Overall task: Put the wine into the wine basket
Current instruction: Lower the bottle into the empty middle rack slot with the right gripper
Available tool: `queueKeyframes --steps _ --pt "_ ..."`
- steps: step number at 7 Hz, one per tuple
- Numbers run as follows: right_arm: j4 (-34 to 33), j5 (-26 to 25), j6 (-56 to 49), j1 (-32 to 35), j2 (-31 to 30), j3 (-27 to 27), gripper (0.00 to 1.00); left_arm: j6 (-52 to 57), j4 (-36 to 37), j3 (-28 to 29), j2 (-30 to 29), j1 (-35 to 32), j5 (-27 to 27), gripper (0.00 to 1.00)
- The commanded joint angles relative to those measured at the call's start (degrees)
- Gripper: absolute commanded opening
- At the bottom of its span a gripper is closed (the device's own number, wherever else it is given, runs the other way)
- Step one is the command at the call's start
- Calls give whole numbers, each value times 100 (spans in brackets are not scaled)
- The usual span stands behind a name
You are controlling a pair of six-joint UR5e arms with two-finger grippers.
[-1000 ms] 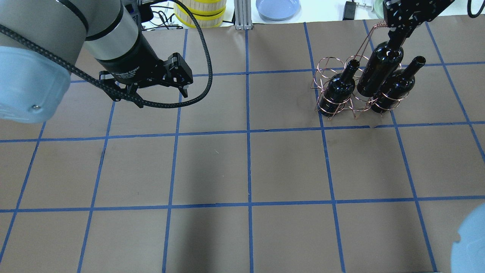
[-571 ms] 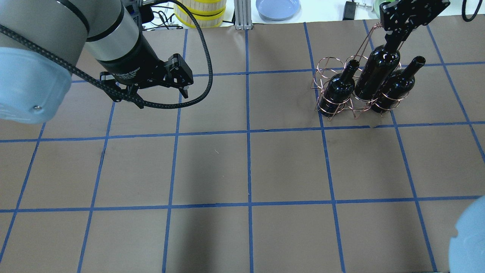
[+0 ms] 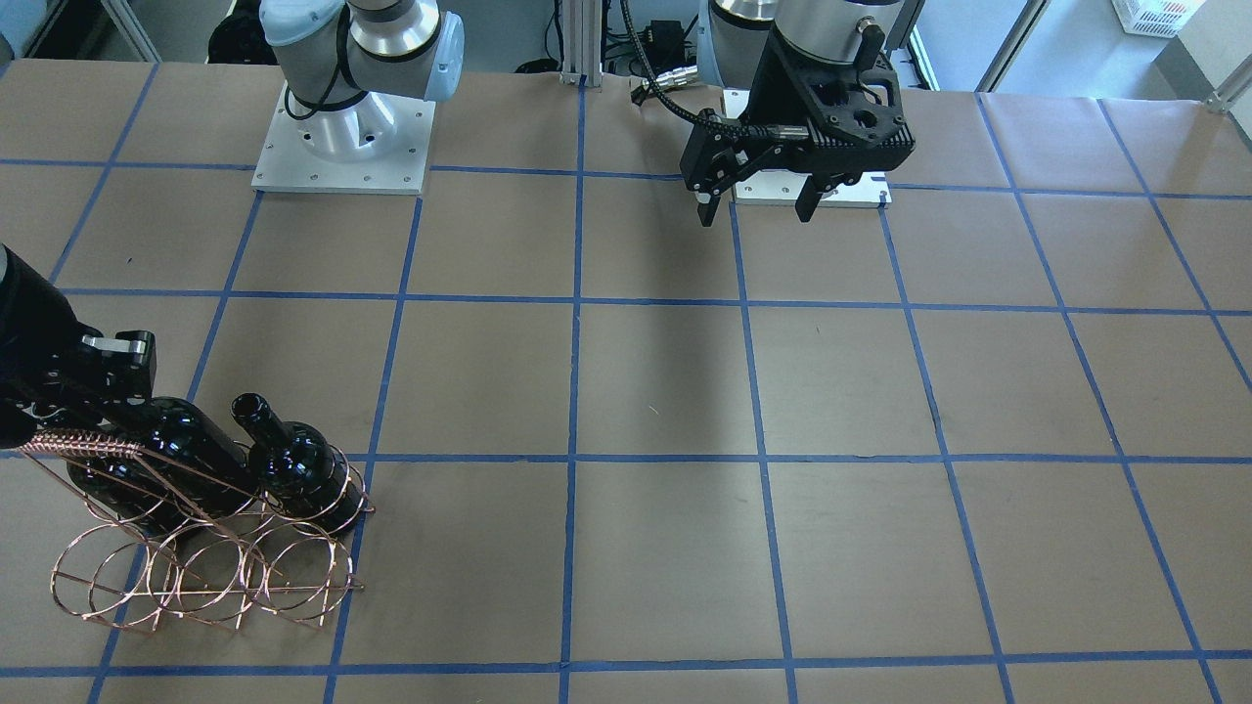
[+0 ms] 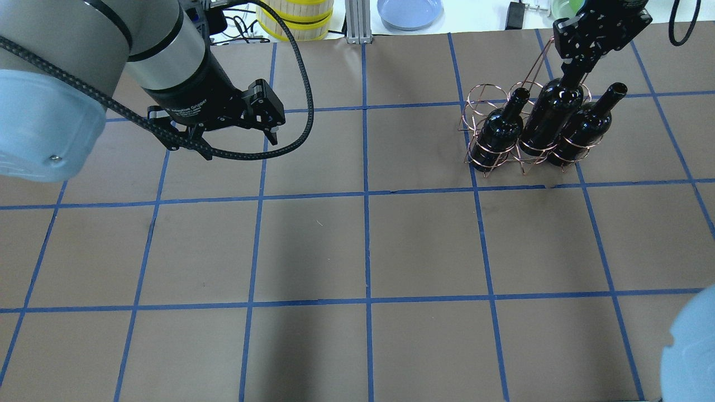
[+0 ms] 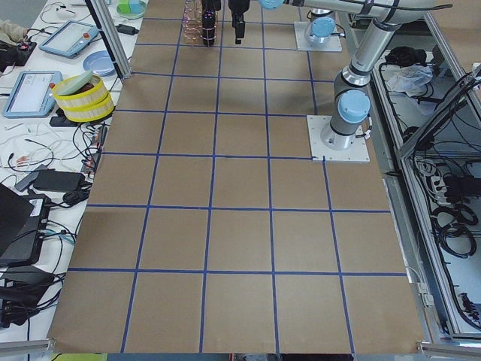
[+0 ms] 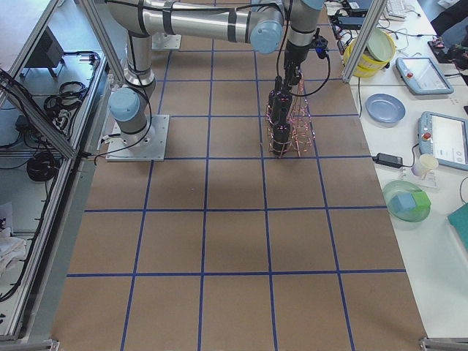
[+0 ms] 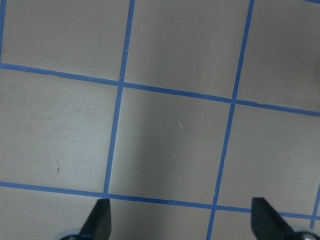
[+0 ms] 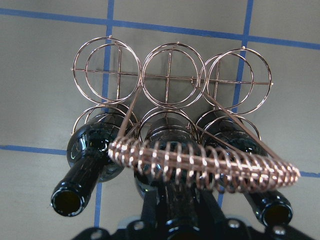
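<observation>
The copper wire wine basket (image 4: 479,99) stands at the far right of the table. Two black wine bottles (image 4: 499,132) (image 4: 587,127) stand in its outer near-row rings. My right gripper (image 4: 572,75) is shut on the neck of the third wine bottle (image 4: 550,118), which stands upright in the middle ring between them. In the right wrist view the braided handle (image 8: 200,165) crosses over this bottle (image 8: 167,131), and the far row of rings (image 8: 170,75) is empty. The front view shows the basket (image 3: 196,577) and the held bottle (image 3: 181,445). My left gripper (image 4: 234,134) is open and empty above the far left of the table.
Beyond the table's far edge are a yellow-banded round container (image 4: 296,17), a blue plate (image 4: 409,11), an aluminium post (image 4: 354,22) and a black adapter (image 4: 514,14). The arm bases (image 3: 342,137) stand at the robot's side. Brown paper with blue tape lines covers the table.
My right gripper has moved down with the middle bottle, which now sits lower in the basket's middle ring. The left arm has not moved.
</observation>
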Motion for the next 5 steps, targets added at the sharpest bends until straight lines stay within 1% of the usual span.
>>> queueKeyframes --steps 1,3,5 --pt "-297 0 -25 18 57 216 0 0 -3 0 1 0 0 100" --pt "-411 0 -112 27 145 295 0 0 -3 0 1 0 0 100" --pt "-577 0 -157 27 163 497 0 0 5 -52 -8 0 9 100"
